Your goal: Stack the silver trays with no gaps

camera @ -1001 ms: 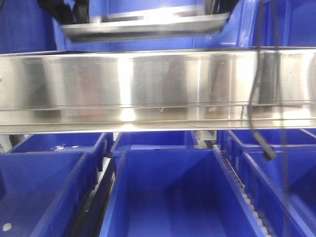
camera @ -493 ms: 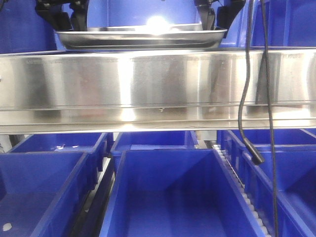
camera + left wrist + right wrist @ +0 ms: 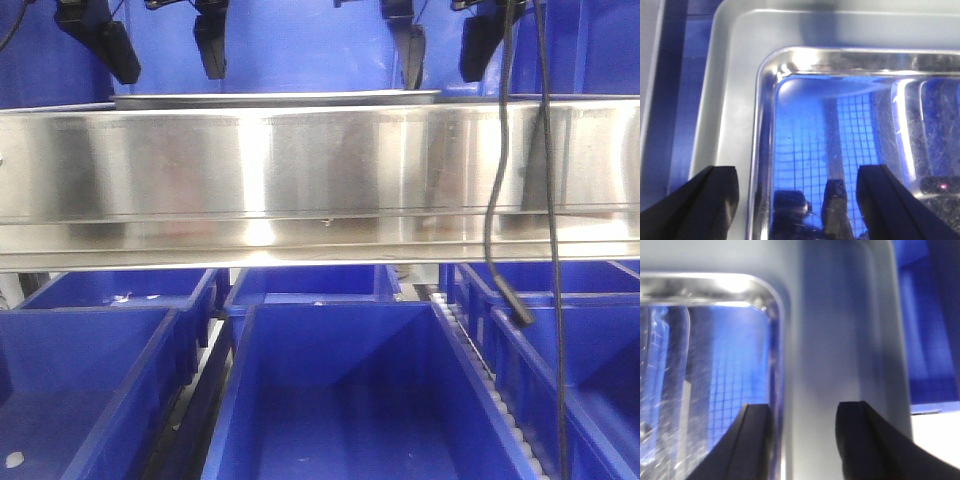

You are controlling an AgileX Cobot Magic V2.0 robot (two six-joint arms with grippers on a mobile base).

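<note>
In the front view only a thin strip of the silver trays [image 3: 275, 98] shows above the shelf rail, lying flat. My left gripper [image 3: 163, 50] and right gripper [image 3: 445, 48] hang just above its two ends, both open and apart from it. The left wrist view looks down on the tray's left end [image 3: 735, 100], its mirror floor reflecting blue grid; my left gripper [image 3: 799, 200] straddles the rim with nothing held. In the right wrist view my right gripper [image 3: 810, 440] stands open over the broad right rim [image 3: 840, 340]. How many trays are stacked I cannot tell.
A long brushed-steel shelf rail [image 3: 320, 180] spans the front view and hides most of the tray. Blue bins [image 3: 340, 400] fill the level below and stand behind the grippers. A black cable [image 3: 495, 200] dangles at the right in front of the rail.
The tray, held up between both grippers, came down behind the rail. Both grippers have opened, let go of it and lifted slightly.
</note>
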